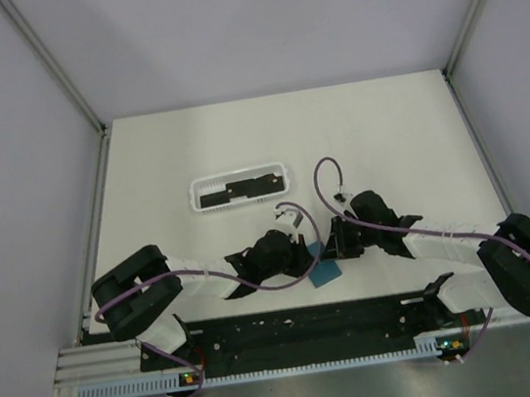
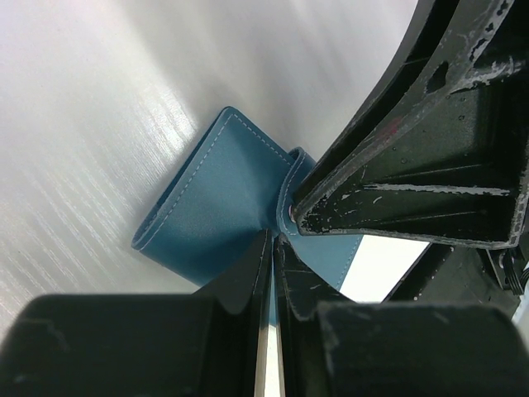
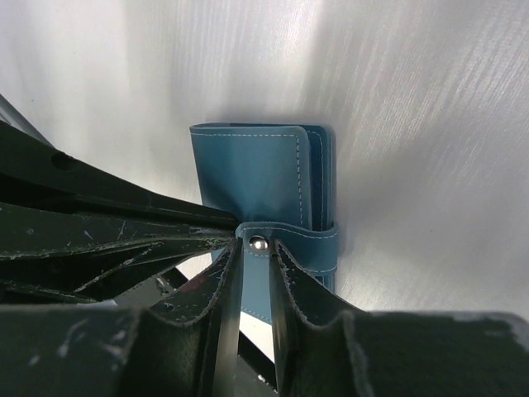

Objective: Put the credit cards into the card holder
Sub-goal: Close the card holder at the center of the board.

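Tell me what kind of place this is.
Probably a robot test cell: a white table boxed in by plain panels on metal posts, with a left arm and right arm bolted to a rail.

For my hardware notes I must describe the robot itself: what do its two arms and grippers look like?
The left arm and the right arm have white tubular links between bulky black joint housings. A purple cable loops along each arm. The left gripper and the right gripper have flat, tapering black fingers, scuffed with pale scratches.
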Controlling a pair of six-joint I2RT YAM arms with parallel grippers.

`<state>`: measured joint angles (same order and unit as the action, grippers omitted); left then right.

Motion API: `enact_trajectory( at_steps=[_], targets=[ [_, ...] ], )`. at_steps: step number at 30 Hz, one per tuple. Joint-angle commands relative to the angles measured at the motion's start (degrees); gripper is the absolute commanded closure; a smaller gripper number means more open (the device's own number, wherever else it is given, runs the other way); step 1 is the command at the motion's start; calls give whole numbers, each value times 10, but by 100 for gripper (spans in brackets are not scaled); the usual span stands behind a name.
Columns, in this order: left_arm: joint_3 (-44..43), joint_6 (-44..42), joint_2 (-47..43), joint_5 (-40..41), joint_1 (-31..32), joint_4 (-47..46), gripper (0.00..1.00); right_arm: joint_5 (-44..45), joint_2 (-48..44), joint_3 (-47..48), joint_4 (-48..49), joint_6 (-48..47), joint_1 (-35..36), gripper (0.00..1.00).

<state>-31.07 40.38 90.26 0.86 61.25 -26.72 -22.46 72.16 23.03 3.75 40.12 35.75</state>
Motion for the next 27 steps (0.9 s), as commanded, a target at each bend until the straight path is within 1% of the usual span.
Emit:
enact_trajectory(
  at_steps=[1, 11, 14, 15, 27],
  targets=[
    [8, 0, 10, -6, 0, -15, 91, 2, 18, 21, 6, -4, -2, 81],
    [0, 2, 9, -5, -1, -15, 91, 42, 52, 48, -37, -14, 16, 81],
    [-1, 3, 10, -6, -1, -15, 91, 65, 68, 65, -73, -19, 27, 81],
    [-1, 3, 10, -23, -1, -15, 91, 71, 74, 70, -80, -20, 30, 81],
    [4, 1, 4, -23, -1, -14, 91, 156, 143, 131, -167, -21, 75, 81]
  ],
)
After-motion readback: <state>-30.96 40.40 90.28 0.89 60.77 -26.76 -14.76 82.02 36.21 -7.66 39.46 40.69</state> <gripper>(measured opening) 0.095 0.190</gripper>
